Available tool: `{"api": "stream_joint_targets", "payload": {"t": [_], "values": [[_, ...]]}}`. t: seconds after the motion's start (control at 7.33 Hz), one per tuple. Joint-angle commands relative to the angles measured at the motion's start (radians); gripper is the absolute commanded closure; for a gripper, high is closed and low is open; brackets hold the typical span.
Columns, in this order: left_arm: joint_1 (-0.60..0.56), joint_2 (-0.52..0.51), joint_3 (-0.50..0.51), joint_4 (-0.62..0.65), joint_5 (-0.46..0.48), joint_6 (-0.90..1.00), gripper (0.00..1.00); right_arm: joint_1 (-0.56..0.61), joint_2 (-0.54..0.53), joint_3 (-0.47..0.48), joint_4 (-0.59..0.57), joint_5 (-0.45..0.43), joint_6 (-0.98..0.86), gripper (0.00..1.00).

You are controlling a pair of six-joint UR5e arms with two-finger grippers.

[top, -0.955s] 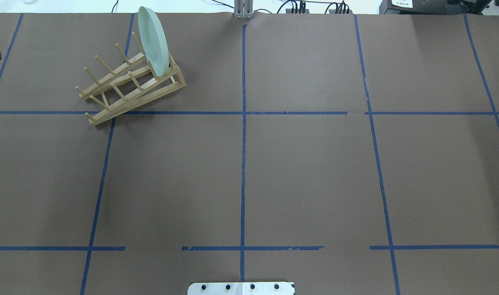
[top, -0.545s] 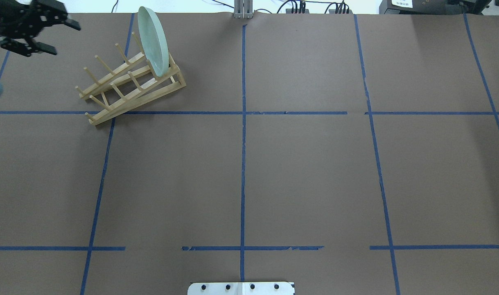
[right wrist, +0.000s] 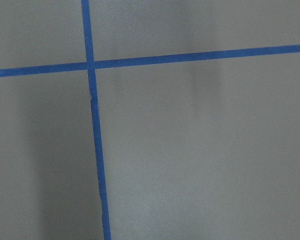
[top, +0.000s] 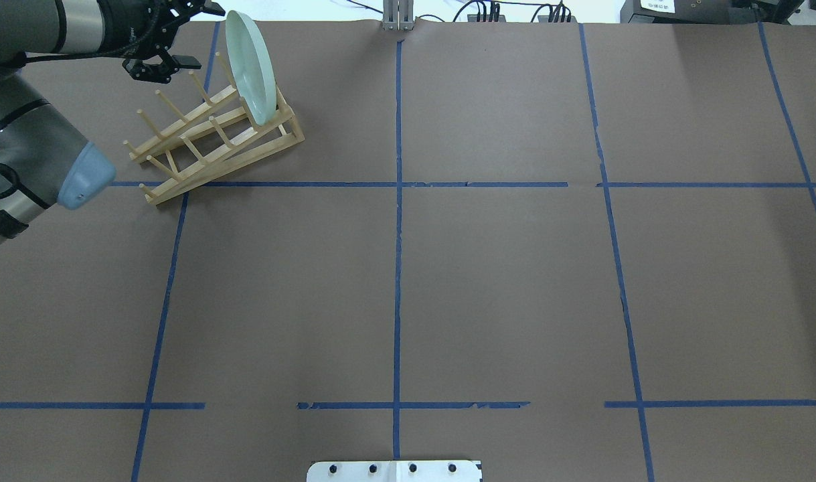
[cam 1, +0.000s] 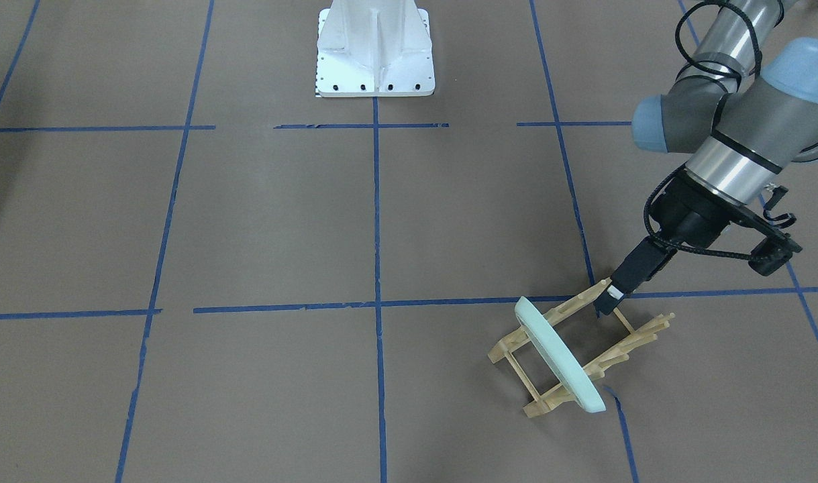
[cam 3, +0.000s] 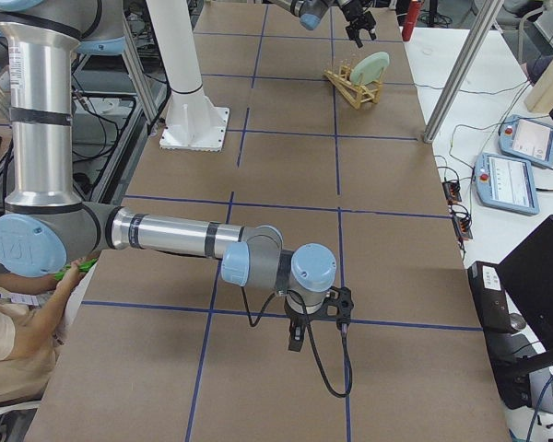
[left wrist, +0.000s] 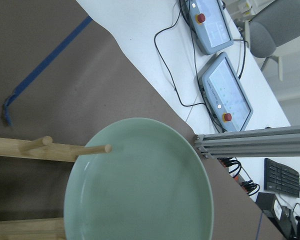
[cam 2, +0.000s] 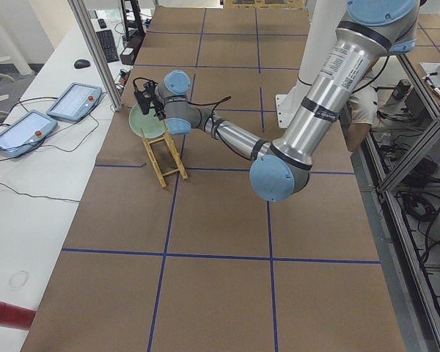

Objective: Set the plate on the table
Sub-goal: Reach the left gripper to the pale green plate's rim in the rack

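The pale mint-green plate stands on edge in the far end slot of a wooden pegged rack, at the far left of the brown gridded table. It also shows in the front view and takes up the lower middle of the left wrist view, hollow face towards the camera. My left gripper is open and empty, just left of the plate and above the rack's pegs, not touching it. One finger shows over the rack. My right gripper points down over bare table far from the plate; it is open.
The white robot base is at the table's near middle. An aluminium post stands at the far edge. Teach pendants and cables lie on the white bench beyond the plate. A seated person is near the right arm's base.
My left arm has come in from the left edge and moved right, so its open gripper now sits beside the plate. The plate and rack have not moved.
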Motion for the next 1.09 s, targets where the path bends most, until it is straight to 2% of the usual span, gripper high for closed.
{"api": "stream_joint_targets", "payload": {"t": [0.0, 0.27, 0.55, 0.68, 0.82, 0.95], "values": [[0.028, -0.039, 0.06, -0.027, 0.024, 0.037, 0.0, 0.0, 0.0, 0.0, 0.0, 0.0, 0.0, 0.0], [0.042, -0.059, 0.083, -0.025, 0.024, 0.037, 0.12, 0.0, 0.0, 0.0, 0.0, 0.0, 0.0, 0.0], [0.042, -0.082, 0.099, -0.022, 0.025, 0.037, 0.27, 0.0, 0.0, 0.0, 0.0, 0.0, 0.0, 0.0], [0.042, -0.091, 0.097, -0.022, 0.025, 0.034, 0.44, 0.0, 0.0, 0.0, 0.0, 0.0, 0.0, 0.0], [0.042, -0.093, 0.096, -0.022, 0.024, 0.036, 0.76, 0.0, 0.0, 0.0, 0.0, 0.0, 0.0, 0.0], [0.041, -0.093, 0.093, -0.022, 0.024, 0.037, 1.0, 0.0, 0.0, 0.0, 0.0, 0.0, 0.0, 0.0]]}}
